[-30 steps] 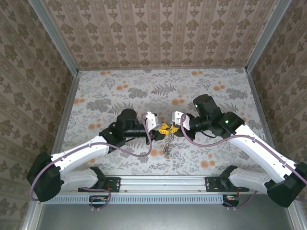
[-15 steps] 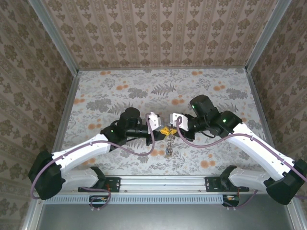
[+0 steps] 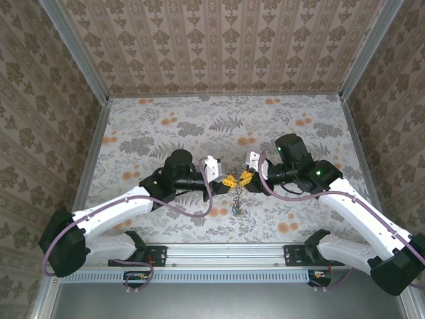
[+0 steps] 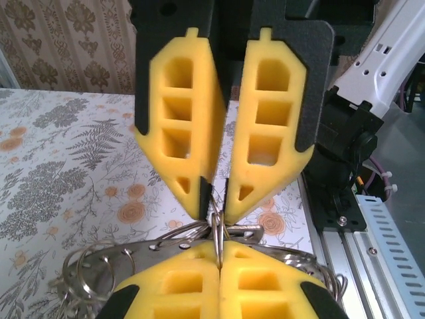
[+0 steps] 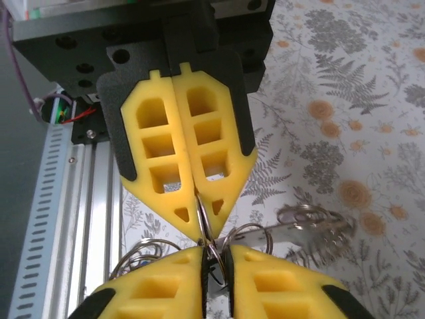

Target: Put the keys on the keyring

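My two grippers meet tip to tip above the middle of the table. The left gripper [image 3: 227,178] [image 4: 219,247] is shut on a thin wire ring [image 4: 218,229]. The right gripper [image 3: 244,177] [image 5: 214,258] pinches the same wire ring [image 5: 211,229] from the other side, its pads a narrow slit apart. The keyring [image 4: 126,256] [image 5: 312,222], a flat grey metal hoop carrying several small wire loops, hangs off that ring below the tips; from above it shows as a dangling bunch [image 3: 236,199]. The keys are hidden.
The flowered table [image 3: 166,126] is walled by patterned panels on three sides. A metal rail [image 3: 226,254] with both arm bases runs along the near edge. The right arm's black base [image 4: 345,166] stands in the background to the right of the fingertips in the left wrist view.
The left gripper has closed on the wire ring. The right arm has drawn back slightly to the right, and the hanging bunch has shifted a little right and down.
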Controlling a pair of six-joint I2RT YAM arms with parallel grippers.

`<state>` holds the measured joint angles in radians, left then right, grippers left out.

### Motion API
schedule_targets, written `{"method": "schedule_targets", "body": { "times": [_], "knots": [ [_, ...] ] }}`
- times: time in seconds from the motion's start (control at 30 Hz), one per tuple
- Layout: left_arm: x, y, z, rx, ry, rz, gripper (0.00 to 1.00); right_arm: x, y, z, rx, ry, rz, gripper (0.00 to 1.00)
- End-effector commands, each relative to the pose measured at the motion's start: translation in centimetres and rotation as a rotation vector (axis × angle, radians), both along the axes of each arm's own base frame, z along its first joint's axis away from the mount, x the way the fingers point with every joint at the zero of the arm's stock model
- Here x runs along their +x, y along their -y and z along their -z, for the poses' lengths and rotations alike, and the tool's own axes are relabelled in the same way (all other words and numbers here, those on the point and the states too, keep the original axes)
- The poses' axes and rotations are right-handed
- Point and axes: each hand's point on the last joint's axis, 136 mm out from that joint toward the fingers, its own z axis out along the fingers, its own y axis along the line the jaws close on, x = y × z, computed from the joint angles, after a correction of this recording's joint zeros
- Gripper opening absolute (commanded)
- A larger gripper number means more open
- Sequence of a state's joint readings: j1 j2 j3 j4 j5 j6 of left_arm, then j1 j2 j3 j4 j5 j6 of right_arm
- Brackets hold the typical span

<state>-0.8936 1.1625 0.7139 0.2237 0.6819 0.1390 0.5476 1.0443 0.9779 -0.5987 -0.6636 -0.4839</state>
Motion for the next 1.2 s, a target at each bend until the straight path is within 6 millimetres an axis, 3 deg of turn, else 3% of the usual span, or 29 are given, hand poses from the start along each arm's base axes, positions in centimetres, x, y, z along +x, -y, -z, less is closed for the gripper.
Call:
{"method": "schedule_targets", "body": {
  "times": [0.0,0.23,0.37,0.4,0.5,0.67,0.77,0.9,1.07,1.17],
  "knots": [
    [-0.6,-0.2,-2.7,-0.1,0.064,0.035,0.0,0.1,-0.6,-0.5,0.032,-0.027,-0.021,0.02],
    [-0.7,-0.6,-3.2,-0.125,0.098,0.025,0.0,0.2,-0.3,1.5,-0.025,-0.115,0.019,0.0],
    [-0.4,-0.8,-3.5,-0.143,0.108,0.004,0.0,-0.1,0.0,3.1,-0.049,-0.199,0.041,0.23],
    [-0.3,-0.8,-3.6,-0.146,0.109,0.001,0.0,-0.2,-0.1,3.4,-0.051,-0.218,0.039,0.23],
    [-0.3,-0.8,-3.7,-0.156,0.114,-0.002,0.0,-0.1,-0.3,3.5,-0.052,-0.241,0.034,0.09],
    [-0.4,-0.7,-3.7,-0.161,0.111,0.008,0.0,0.2,-0.8,2.5,-0.017,-0.253,0.026,0.08],
    [-0.4,-0.7,-3.6,-0.165,0.11,0.009,0.0,0.2,-0.8,2.1,-0.006,-0.222,0.018,0.18],
    [-0.6,-0.8,-3.5,-0.171,0.105,0.017,0.0,1.0,-0.2,0.4,0.051,-0.02,0.05,0.32],
    [-1.1,-0.7,-3.5,-0.17,0.099,0.045,0.0,1.0,0.9,-1.3,0.102,0.197,0.077,0.32],
    [-1.3,-0.6,-3.5,-0.167,0.095,0.061,0.0,0.3,0.6,-1.8,0.116,0.218,0.028,0.32]
  ]
}}
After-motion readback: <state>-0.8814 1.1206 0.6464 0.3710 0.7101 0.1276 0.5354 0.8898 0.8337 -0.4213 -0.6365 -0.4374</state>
